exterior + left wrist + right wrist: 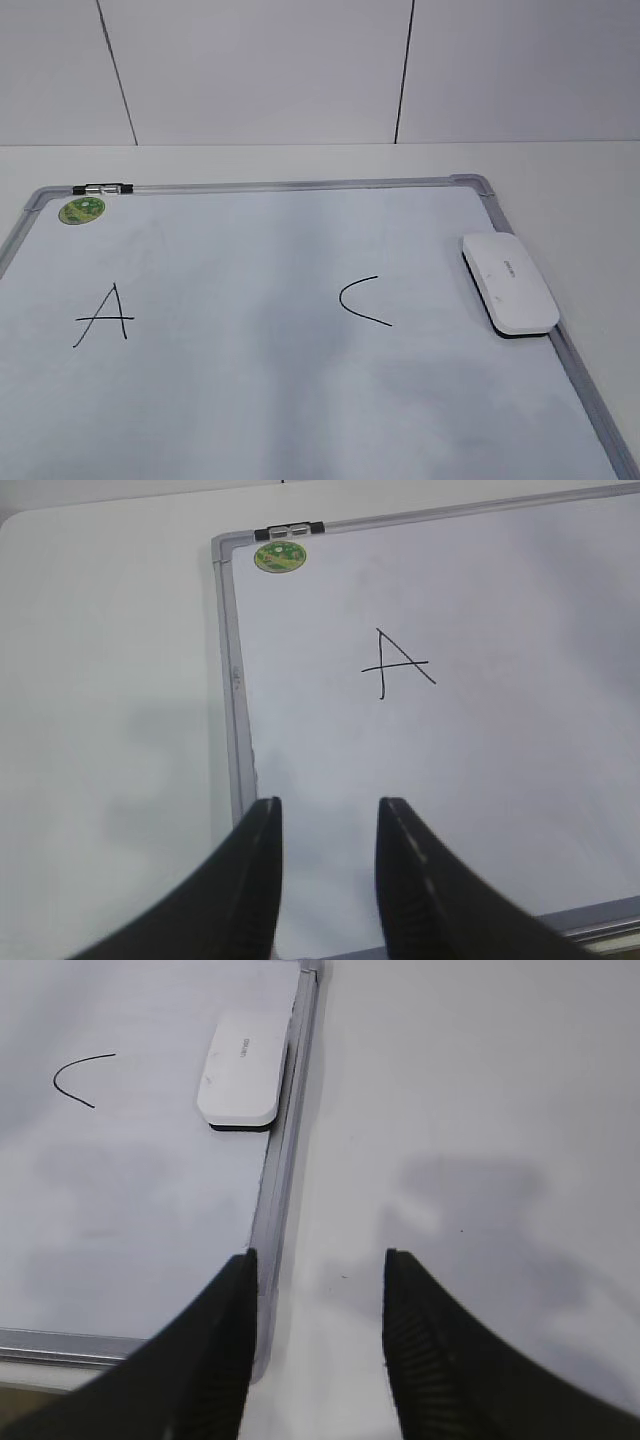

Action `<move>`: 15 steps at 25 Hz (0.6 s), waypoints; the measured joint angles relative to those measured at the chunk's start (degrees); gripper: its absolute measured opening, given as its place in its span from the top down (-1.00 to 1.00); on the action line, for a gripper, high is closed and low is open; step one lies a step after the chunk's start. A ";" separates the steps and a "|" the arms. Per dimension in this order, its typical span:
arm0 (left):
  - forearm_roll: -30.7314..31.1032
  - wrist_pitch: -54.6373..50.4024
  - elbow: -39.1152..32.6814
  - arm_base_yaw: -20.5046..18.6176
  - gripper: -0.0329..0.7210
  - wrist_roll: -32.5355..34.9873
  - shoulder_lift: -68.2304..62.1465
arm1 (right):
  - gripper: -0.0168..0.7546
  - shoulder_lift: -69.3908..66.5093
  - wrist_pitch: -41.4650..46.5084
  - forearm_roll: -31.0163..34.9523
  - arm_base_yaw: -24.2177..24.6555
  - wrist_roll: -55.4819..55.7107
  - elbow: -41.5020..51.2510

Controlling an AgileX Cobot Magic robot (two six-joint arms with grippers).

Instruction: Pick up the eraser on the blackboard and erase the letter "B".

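The whiteboard (250, 400) lies flat on a pale table (560, 190), and everything else is placed against it, from its left side across to its right.

At its far left corner sits a round green sticker (82, 209), with a small black and silver clip (102, 188) on the frame just beyond it. Below the sticker, on the left part of the writing surface, stands a black letter A (103, 315).

The left gripper (329, 825) hangs over the board's near left corner, its dark fingers (255, 880) spread apart with only bare board between them; it holds nothing.

The middle of the board, between the A and the C, shows only faint grey smudging; the letter "B" cannot be made out there in any view.

Right of centre is a black letter C (362, 302), drawn as an open curve. Further right, the eraser (507, 284) lies flat on the board's right edge, white top up, dark underside showing at its near end, seemingly overlapping the frame.

The right gripper (319, 1305) hovers over the board's near right edge and the table beside it, fingers (430, 1360) apart and empty, well short of the eraser.
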State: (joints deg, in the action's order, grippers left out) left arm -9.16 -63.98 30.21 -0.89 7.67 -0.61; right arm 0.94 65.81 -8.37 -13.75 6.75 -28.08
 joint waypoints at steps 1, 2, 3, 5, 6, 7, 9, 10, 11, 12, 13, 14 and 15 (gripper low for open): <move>0.25 0.00 0.00 0.00 0.27 0.00 0.00 | 0.14 0.00 0.00 0.00 0.00 0.00 0.00; 0.47 0.00 0.00 0.00 0.27 0.00 0.00 | 0.14 0.00 0.00 0.00 0.00 0.00 0.00; 0.48 0.00 0.00 0.00 0.27 0.00 0.00 | 0.14 0.00 0.00 0.00 0.00 0.00 0.00; 0.57 0.00 0.00 0.00 0.27 0.00 0.00 | 0.14 0.00 0.00 0.00 0.00 0.00 0.00; 0.59 0.00 0.00 0.00 0.27 0.00 0.00 | 0.14 0.00 0.00 0.00 0.00 0.00 0.00; 0.59 0.00 0.00 0.00 0.27 0.00 0.00 | 0.14 0.00 0.00 0.00 0.00 0.00 0.00; 0.59 0.00 0.00 0.00 0.27 0.00 0.00 | 0.14 0.00 0.00 0.00 0.00 0.00 0.00; 0.59 0.00 0.00 0.00 0.27 0.00 0.00 | 0.14 0.00 0.00 0.00 0.00 0.00 0.00; 0.59 0.00 0.00 0.00 0.27 0.00 0.00 | 0.14 0.00 0.00 0.00 0.00 0.00 0.00; 0.59 0.00 0.00 0.00 0.27 0.00 0.00 | 0.14 0.00 0.00 0.00 0.00 0.00 0.00; 0.59 0.00 0.00 0.00 0.27 0.00 0.00 | 0.14 0.00 0.00 0.00 0.00 0.00 0.00; 0.70 0.00 0.00 0.00 0.27 -0.09 0.00 | 0.14 0.00 0.00 0.00 0.00 0.00 0.00; 0.89 0.02 0.00 0.00 0.27 -0.42 0.00 | 0.14 0.00 0.00 0.00 0.00 0.00 0.00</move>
State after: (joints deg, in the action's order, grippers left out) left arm -8.27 -63.96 30.21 -0.89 7.25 -0.61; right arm 0.94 65.81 -8.37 -13.75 6.75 -28.08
